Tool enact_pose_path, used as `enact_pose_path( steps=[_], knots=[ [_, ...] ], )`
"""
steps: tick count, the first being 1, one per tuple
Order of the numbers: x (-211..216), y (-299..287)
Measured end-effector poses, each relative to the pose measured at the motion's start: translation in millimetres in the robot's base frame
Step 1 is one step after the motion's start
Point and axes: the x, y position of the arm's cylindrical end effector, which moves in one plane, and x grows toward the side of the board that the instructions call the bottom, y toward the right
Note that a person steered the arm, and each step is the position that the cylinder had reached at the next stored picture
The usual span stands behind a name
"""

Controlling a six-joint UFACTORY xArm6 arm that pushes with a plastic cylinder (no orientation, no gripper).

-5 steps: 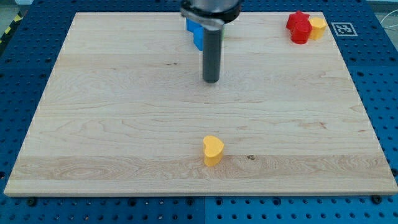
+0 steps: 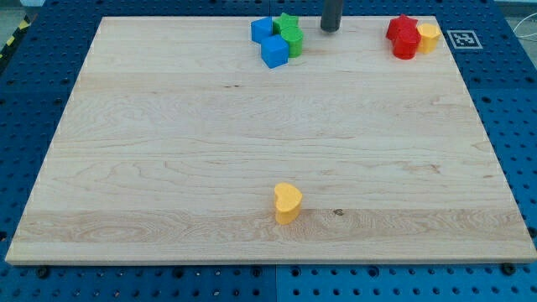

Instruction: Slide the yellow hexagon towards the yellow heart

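Pale wooden board [image 2: 168, 151] with visible grain fills most of the view, lying on a blue perforated table [image 2: 524, 126] that shows on all sides. A black-and-white square marker [image 2: 464, 39] sits on the blue surface just off the board's top right corner. A strip of yellow-and-black tape [image 2: 13, 38] crosses the view's top left corner.

My tip [image 2: 330, 30] stands at the top edge of the board, a little right of centre. Only the lower stub of the dark rod shows; the rest runs out of the top of the view. The rod has no jaws or fingers, so nothing is grasped, and the tip touches no block. It sits in the gap between two clusters, just right of the blue-green group and well apart from the red-yellow group.

Cluster to the tip's left: two blue blocks, one behind [image 2: 262, 29] and one in front, a cube [image 2: 273, 51], pressed up against two green blocks, a star-like one [image 2: 288, 23] and a rounder one [image 2: 294, 41].

Top right corner: the yellow hexagon [image 2: 429, 36] lies near the board's edge, touching the right side of two red blocks, one star-shaped [image 2: 404, 26], the other [image 2: 405, 46] in front of it, shape unclear.

The yellow heart [image 2: 287, 201] stands alone near the bottom of the board, around centre, well apart from everything else. The hexagon is far from it, diagonally across the board.
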Motion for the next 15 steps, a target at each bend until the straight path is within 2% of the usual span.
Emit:
enact_pose_path(
  steps=[1, 4, 6, 7, 9, 10, 15],
  knots=[
    [-13, 41],
    [-7, 157],
    [40, 124],
    [60, 136],
    [46, 171],
    [54, 194],
    [140, 117]
  ],
)
